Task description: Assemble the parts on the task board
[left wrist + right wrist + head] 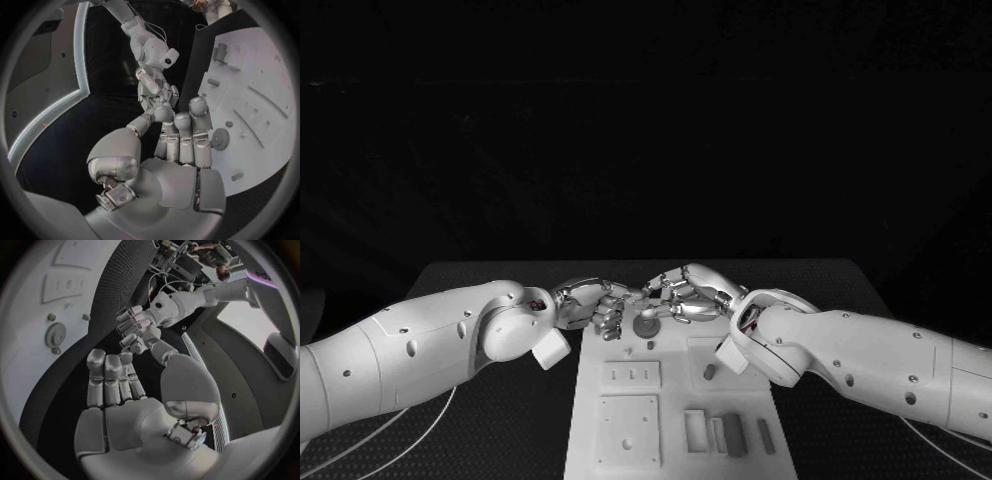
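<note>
Where the jointed metal fingertips of the left hand (596,303) and the right hand (687,293) meet above the far end of the task board (678,400), both sets of fingers curl inward, but whether anything is pinched between them cannot be told. Just below them a round grey disc (646,327) sits on the flat white board, with slim grey bars (733,434) and square recessed plates (629,430) nearer the robot. Smooth white arms lead back over a black textured table (502,420) in a dark room.
</note>
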